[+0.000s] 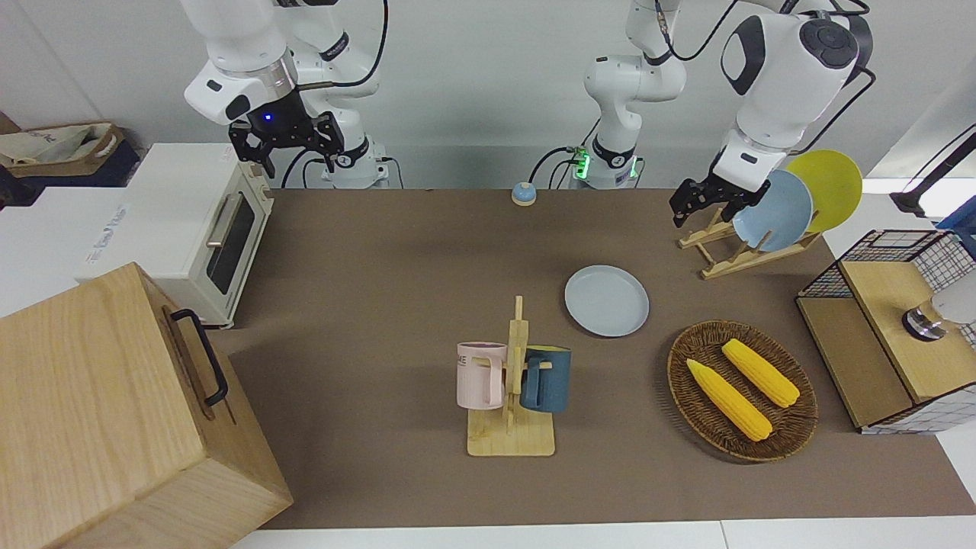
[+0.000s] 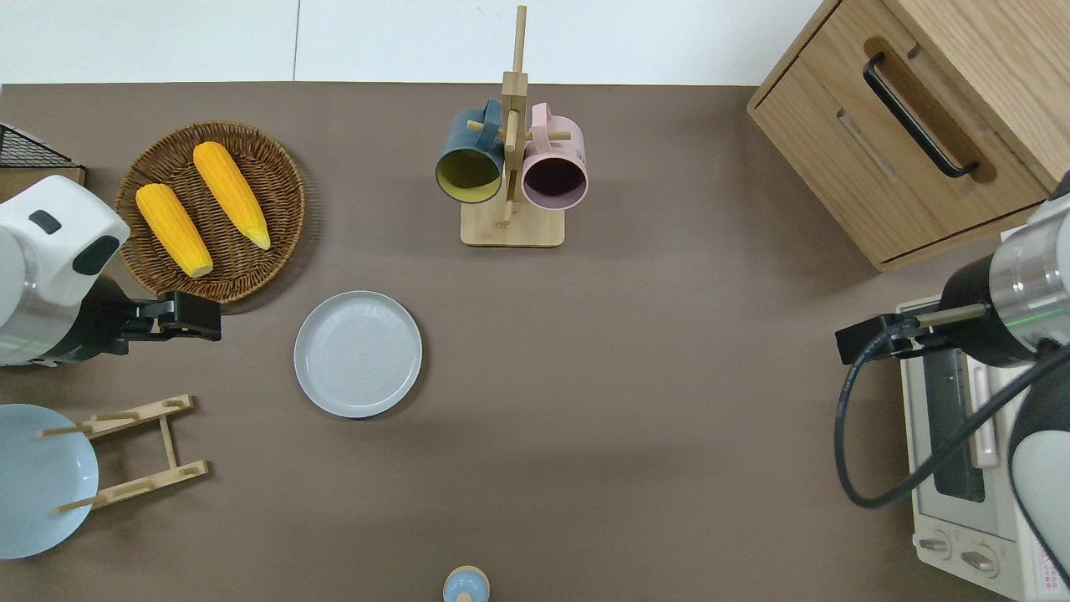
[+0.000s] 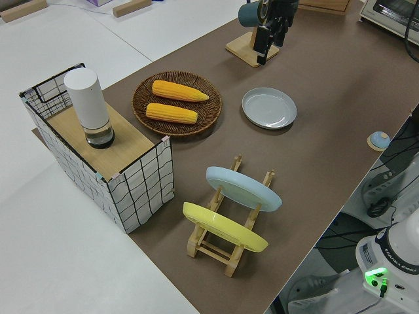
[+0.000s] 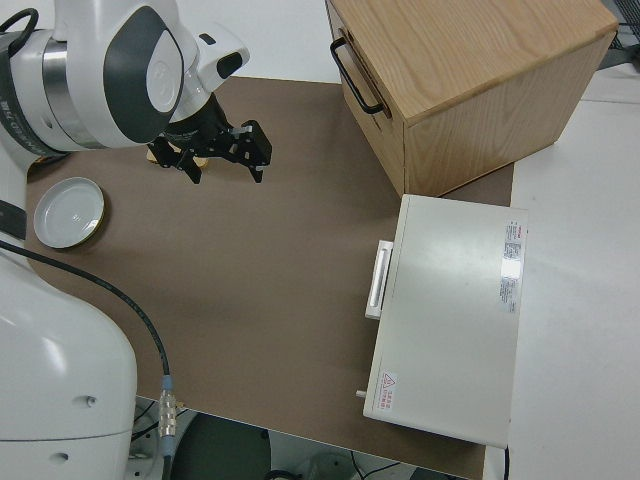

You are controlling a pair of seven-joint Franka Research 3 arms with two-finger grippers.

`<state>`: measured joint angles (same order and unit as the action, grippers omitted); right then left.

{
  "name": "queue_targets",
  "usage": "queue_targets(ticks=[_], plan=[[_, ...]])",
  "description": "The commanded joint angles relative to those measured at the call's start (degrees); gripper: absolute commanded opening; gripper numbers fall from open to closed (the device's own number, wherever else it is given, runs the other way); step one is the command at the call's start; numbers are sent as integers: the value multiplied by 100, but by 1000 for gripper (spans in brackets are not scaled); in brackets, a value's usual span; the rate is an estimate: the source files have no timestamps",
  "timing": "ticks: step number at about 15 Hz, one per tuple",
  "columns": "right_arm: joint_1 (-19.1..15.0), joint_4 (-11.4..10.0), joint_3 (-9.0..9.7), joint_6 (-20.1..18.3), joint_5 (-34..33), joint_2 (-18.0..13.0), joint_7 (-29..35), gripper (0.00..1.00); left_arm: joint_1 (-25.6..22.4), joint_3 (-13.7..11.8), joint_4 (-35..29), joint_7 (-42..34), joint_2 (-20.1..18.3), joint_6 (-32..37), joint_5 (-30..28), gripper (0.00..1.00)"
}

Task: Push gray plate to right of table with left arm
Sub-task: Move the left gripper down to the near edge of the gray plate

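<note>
The left gripper (image 2: 201, 316), whose fingers are fully open, hangs up in the air over the table (image 2: 635, 376) at the rim of the corn basket (image 2: 211, 209). The gray plate (image 2: 358, 353), pale, round and low-rimmed, lies flat just beside it toward the right arm's end. The pink mug (image 1: 480, 375) bears unreadable lettering. The right arm is parked.

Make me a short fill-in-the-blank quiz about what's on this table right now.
1. The wicker basket holds two ears of ____.
2. The gray plate lies flat on the ____.
3. The pink mug and the dark blue mug hang on a wooden ____.

Missing words: corn; table; rack
</note>
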<state>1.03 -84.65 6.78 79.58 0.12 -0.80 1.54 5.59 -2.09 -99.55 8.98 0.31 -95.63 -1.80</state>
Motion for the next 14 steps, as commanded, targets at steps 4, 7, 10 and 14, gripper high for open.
queue_targets(ticks=[4, 7, 10, 14], plan=[[-111, 45, 78, -92, 23, -17, 13, 983, -32, -28, -65, -2, 960, -596, 74, 993], [-111, 45, 78, -83, 23, -17, 13, 983, 30, -37, -598, -2, 1173, -1297, 83, 993], [-111, 45, 78, -83, 23, -17, 13, 983, 48, -37, -1513, -2, 1032, -2396, 83, 993], [-111, 45, 69, -83, 23, -17, 13, 983, 91, -37, -2164, -2, 1041, -3101, 31, 993]])
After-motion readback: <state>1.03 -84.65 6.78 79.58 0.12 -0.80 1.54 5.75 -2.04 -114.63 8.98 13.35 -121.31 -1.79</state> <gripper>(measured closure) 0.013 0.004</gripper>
